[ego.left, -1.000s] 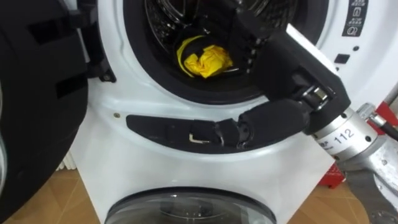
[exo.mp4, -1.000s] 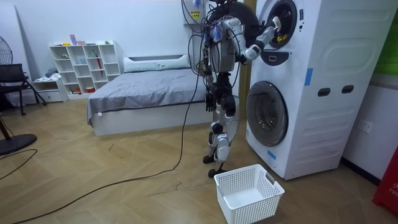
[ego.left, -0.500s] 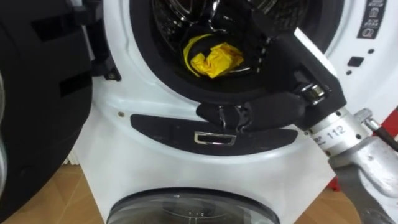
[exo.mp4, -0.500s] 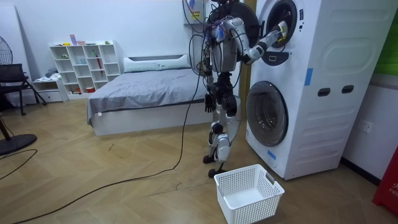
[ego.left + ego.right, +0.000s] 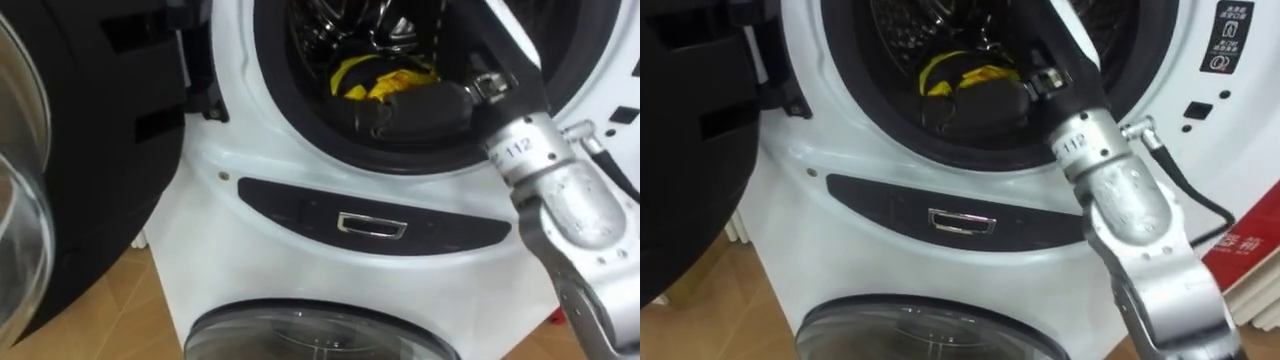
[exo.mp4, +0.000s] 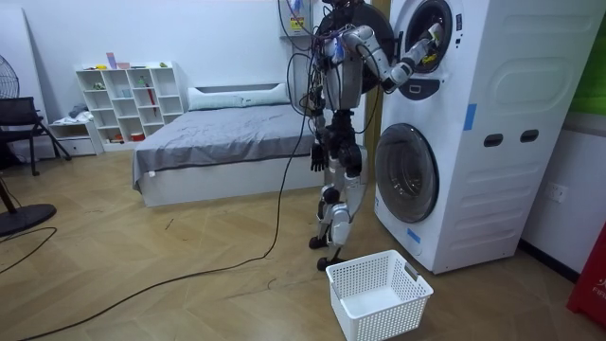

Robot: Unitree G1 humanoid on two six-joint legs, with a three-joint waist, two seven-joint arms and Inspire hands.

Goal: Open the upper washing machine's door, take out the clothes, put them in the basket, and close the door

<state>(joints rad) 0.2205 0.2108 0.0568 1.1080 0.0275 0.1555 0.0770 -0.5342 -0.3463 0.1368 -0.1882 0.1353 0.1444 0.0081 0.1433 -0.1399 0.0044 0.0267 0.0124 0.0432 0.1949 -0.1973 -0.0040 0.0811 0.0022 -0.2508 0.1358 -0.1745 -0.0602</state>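
A yellow cloth lies at the bottom of the upper washing machine's drum, behind the dark door seal. My right hand reaches over the lip of the opening, its fingers relaxed and pointing left. It sits just in front of the cloth and covers the cloth's lower edge. I cannot tell whether it touches the cloth. In the room view I stand facing the stacked machines with the right hand raised to the upper opening. My left hand hangs at my side.
The upper machine's dark round door stands open at the left. Under the opening runs a dark panel with a metal handle, and below it the lower machine's glass door. A white laundry basket stands on the floor beside my feet.
My right hand has moved forward from in front of the dark panel under the opening into the drum's mouth, up to the yellow cloth. The camera has shifted too.
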